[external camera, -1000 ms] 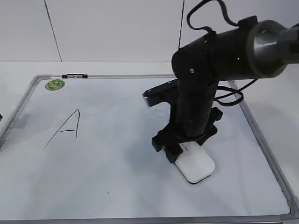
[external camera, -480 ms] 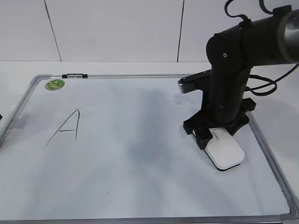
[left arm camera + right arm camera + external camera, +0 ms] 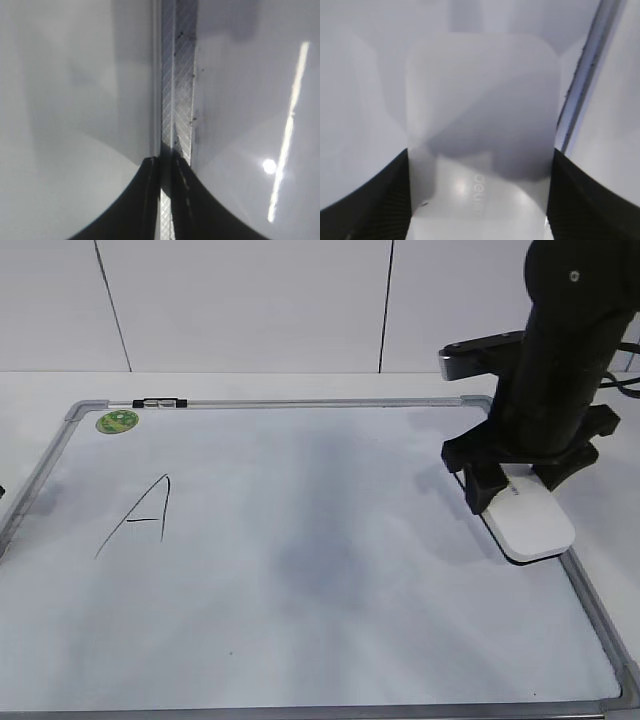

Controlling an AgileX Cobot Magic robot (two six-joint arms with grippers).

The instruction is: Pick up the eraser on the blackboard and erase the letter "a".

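Right end effector [image 3: 521,495] clamps eraser [image 3: 531,521], lettering perhaps "deli"; whiteboard [image 3: 300,640] shows "A" [image 3: 138,516].

A bare robotics test room: beyond the black right gripper [image 3: 522,490], plain white wall panels [image 3: 250,300] meet a white tabletop [image 3: 40,390], with a metal-framed whiteboard [image 3: 300,403] laid flat beneath the arm.

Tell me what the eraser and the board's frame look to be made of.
The eraser: smooth white plastic, by its rounded corners, soft sheen and small printed lettering. The whiteboard frame: probably aluminium, matte grey with a fine crosshatched texture in the left wrist view, though the look alone can't confirm the metal.
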